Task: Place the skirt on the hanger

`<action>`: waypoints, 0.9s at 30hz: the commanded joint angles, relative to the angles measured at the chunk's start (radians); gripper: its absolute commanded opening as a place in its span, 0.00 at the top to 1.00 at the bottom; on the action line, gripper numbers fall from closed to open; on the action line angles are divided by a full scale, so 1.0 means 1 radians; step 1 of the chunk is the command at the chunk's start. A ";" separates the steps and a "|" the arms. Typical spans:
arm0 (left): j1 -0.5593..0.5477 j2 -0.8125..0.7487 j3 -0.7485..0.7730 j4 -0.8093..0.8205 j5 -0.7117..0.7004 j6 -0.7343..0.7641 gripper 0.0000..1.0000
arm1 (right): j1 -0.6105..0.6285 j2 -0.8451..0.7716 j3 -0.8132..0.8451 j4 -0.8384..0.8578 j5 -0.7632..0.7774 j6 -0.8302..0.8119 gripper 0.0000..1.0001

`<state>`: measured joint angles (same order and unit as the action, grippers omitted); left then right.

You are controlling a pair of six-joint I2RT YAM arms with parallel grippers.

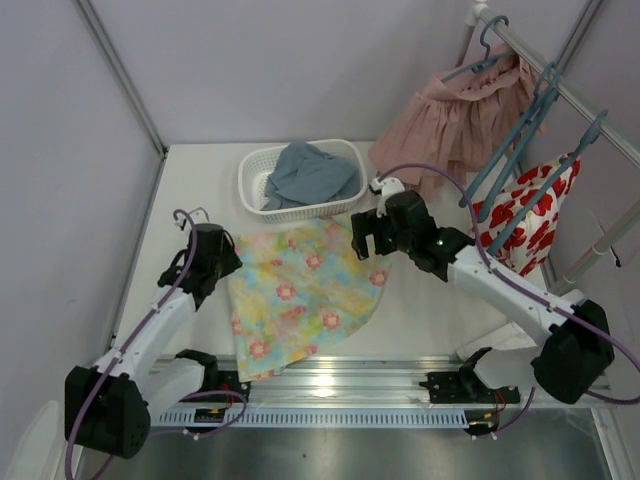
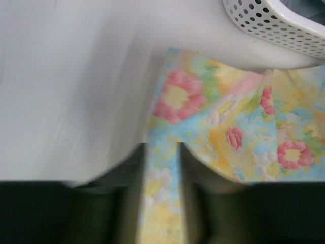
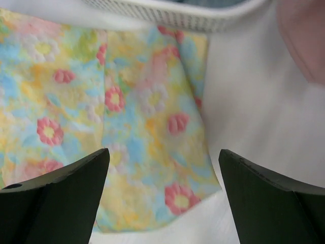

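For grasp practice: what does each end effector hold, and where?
Right end effector: nothing. Left end effector: nothing; skirt edge below its fingers.

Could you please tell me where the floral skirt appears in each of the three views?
Top external: skirt spread flat, centre of picture, slightly low.
Left wrist: skirt from centre to right edge.
Right wrist: skirt fills left and centre.
Shared landmark: the white perforated basket beyond its far edge.
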<state>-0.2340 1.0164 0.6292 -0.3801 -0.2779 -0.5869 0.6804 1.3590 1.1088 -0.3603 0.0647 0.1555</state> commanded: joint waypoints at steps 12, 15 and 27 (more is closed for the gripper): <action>0.007 -0.160 -0.105 -0.013 0.143 -0.053 0.14 | -0.044 -0.256 -0.467 0.041 0.079 0.423 0.05; -0.037 -0.156 -0.137 0.009 0.157 -0.071 0.19 | -0.045 -0.274 -0.506 0.154 0.054 0.434 0.11; -0.245 -0.001 -0.151 0.099 0.092 -0.160 0.62 | -0.004 -0.089 -0.388 0.265 0.066 0.380 0.83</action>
<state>-0.4717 0.9714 0.4816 -0.3328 -0.1581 -0.7105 0.6674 1.2594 0.6464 -0.1364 0.1154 0.5400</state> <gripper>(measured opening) 0.411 0.225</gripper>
